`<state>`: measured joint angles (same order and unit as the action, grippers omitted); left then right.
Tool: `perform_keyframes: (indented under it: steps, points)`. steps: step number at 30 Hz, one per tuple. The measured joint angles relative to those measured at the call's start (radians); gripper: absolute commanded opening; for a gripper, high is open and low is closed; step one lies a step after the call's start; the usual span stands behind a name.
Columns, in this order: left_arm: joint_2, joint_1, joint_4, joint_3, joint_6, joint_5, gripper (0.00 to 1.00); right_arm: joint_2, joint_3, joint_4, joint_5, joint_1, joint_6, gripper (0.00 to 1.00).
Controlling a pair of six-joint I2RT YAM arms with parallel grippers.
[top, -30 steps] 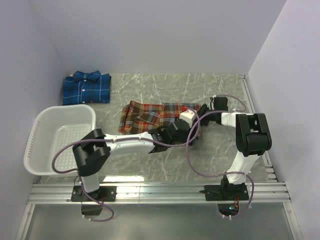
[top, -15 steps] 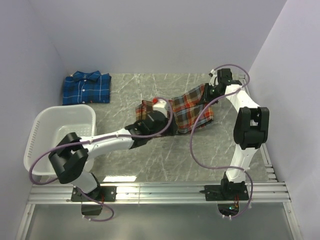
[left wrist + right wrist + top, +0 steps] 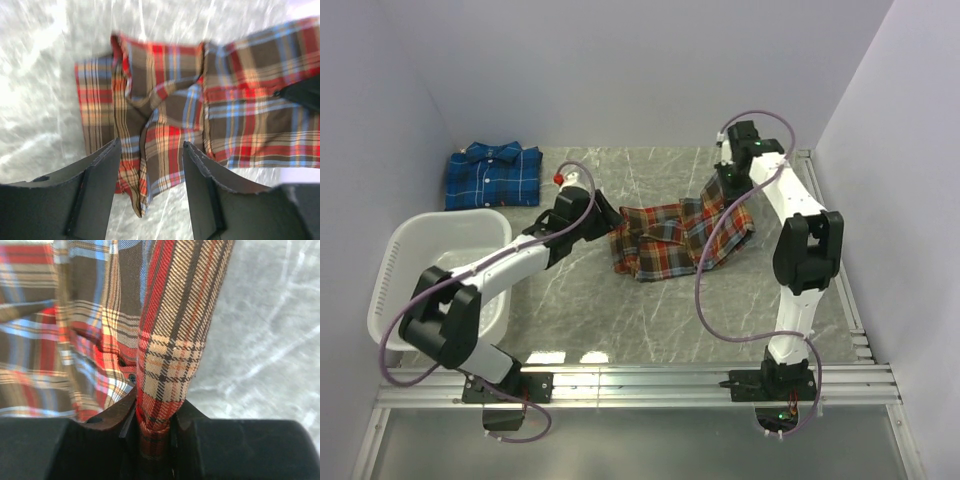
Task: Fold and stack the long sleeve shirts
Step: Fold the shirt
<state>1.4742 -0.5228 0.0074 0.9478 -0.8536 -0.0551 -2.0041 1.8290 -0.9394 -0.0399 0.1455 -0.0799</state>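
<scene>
The red-orange plaid long sleeve shirt (image 3: 670, 238) lies crumpled mid-table, its right edge lifted. My right gripper (image 3: 723, 180) is shut on that edge; in the right wrist view a bunched fold of the shirt (image 3: 170, 340) runs up out of the gripper (image 3: 155, 415). My left gripper (image 3: 604, 212) stands open just left of the shirt, holding nothing. In the left wrist view its fingers (image 3: 100, 190) frame the shirt's near hem (image 3: 155, 150) lying on the table. The blue plaid shirt (image 3: 492, 177) rests folded at the back left.
A white slotted basket (image 3: 448, 220) stands at the left, beside the left arm. Walls close in the table at the back and both sides. A metal rail (image 3: 640, 385) carrying both arm bases runs along the near edge.
The right gripper has carried its edge of the red shirt toward the back right. The left gripper has moved off the shirt and now stands open at its left.
</scene>
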Motion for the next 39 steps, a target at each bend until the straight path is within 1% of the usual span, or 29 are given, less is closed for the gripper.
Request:
perform_keyframes:
  steps: [3,7,12,15,16,19,25,32,39]
  points:
    - [0.068,0.003,-0.007,0.0,-0.025,0.062,0.55,0.0,0.0,-0.019,0.116,0.063,-0.011,0.0]
    - [0.161,0.005,-0.027,0.0,-0.061,0.116,0.48,0.0,0.0,-0.027,0.29,0.145,-0.021,0.0]
    - [0.185,0.021,-0.011,-0.027,-0.104,0.13,0.42,0.0,0.0,-0.037,0.452,0.211,-0.034,0.0]
    - [0.203,0.031,0.0,-0.031,-0.117,0.138,0.34,0.0,0.0,-0.043,0.535,0.243,-0.045,0.0]
    - [0.212,0.032,0.008,-0.031,-0.122,0.138,0.26,0.0,0.0,-0.046,0.561,0.253,-0.046,0.0]
    - [0.249,0.033,0.026,-0.033,-0.135,0.143,0.19,0.0,0.0,-0.055,0.637,0.284,-0.049,0.0]
    - [0.317,0.033,0.05,-0.038,-0.145,0.172,0.2,-0.017,0.004,-0.071,0.769,0.359,-0.049,0.0]
    - [0.317,0.032,0.09,-0.047,-0.163,0.206,0.21,-0.08,0.006,-0.085,0.885,0.439,-0.053,0.0]
    - [0.317,0.028,0.11,-0.059,-0.166,0.229,0.22,-0.16,0.06,-0.108,0.965,0.52,-0.049,0.03]
